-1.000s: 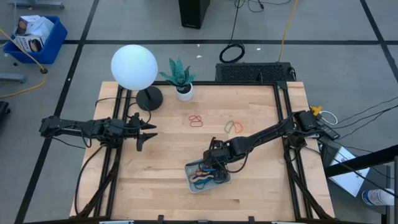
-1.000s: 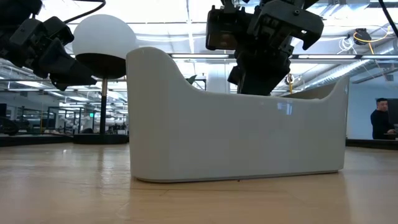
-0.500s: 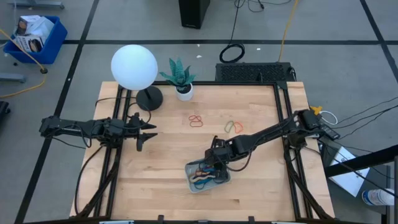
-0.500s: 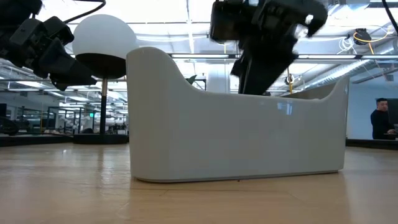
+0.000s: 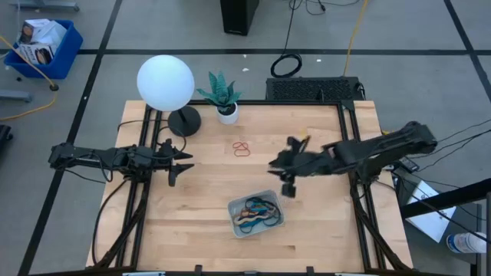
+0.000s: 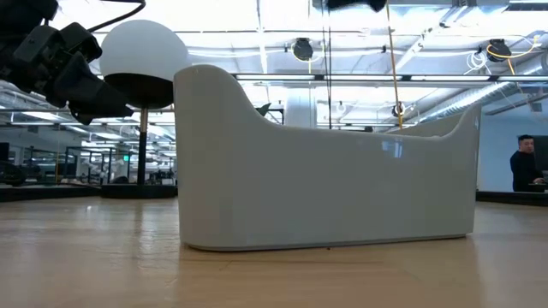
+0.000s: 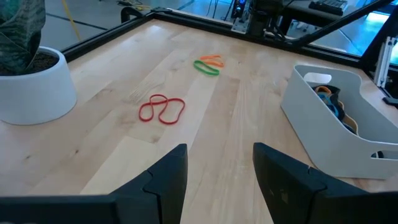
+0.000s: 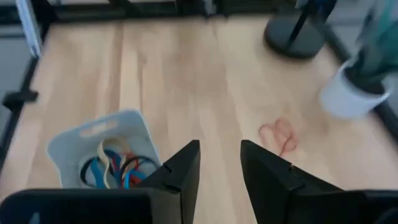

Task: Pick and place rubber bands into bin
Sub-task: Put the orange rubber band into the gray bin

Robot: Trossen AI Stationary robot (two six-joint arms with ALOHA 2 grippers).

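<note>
Wooden table in an open lab, lamp w/ white globe and small potted plant at the far edge.

We judge the task mostly done: bin near the front edge holds a tangle of rubber bands, black/blue/orange/tan; exact count not readable, several at least.

Left on the table, by left wrist view: 1 red band in a twisted figure-eight, plus 1 green band and 1 orange band touching each other. So 3 loose, well apart from the bin.

Right claw is above the table between bin and the green/orange pair, fingers apart, nothing held. Left claw waits at the left side, fingers apart, empty.

1 bin, 2 arms.
</note>
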